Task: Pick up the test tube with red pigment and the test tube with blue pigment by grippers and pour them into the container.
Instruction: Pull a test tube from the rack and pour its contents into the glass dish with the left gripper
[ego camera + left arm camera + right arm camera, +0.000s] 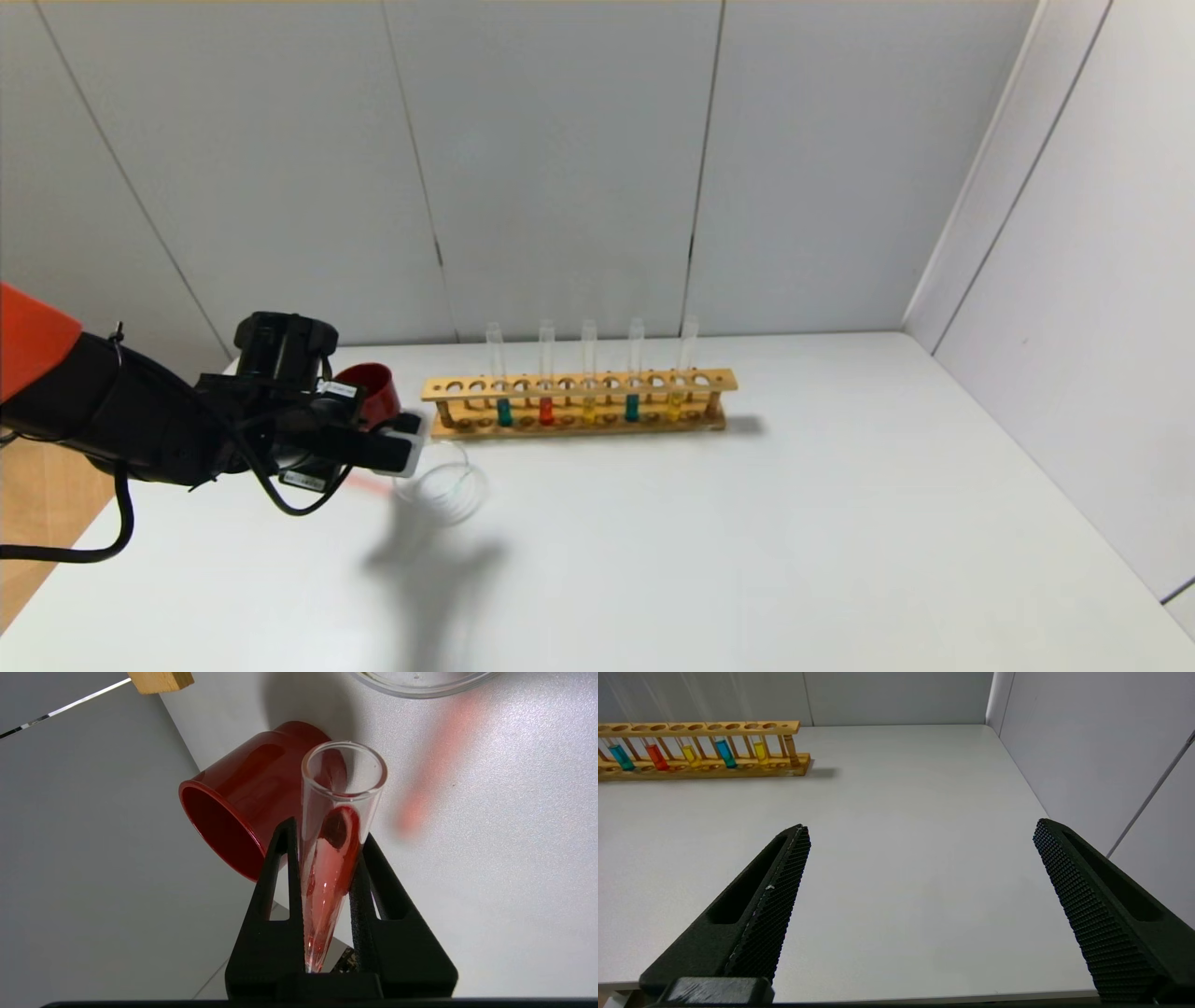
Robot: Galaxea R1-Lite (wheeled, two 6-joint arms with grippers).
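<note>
My left gripper (414,447) is shut on the test tube with red pigment (337,826), which lies tilted almost flat, its red liquid spread along the glass toward the open mouth. In the left wrist view the black fingers (280,868) clamp the tube from both sides. The container (442,489), a low clear glass dish, sits just right of the gripper; its rim (420,688) looks clear of colour. The rack (579,403) holds two teal-blue tubes (504,411) (632,407) and one red tube (546,411). My right gripper (920,826) is open and empty over bare table.
A dark red cup (373,390) stands close behind the left gripper, also in the left wrist view (243,807). Two yellow-liquid tubes (589,411) stand in the rack. A red tinted glow (434,765) lies on the white table (794,541). Walls close the back and right.
</note>
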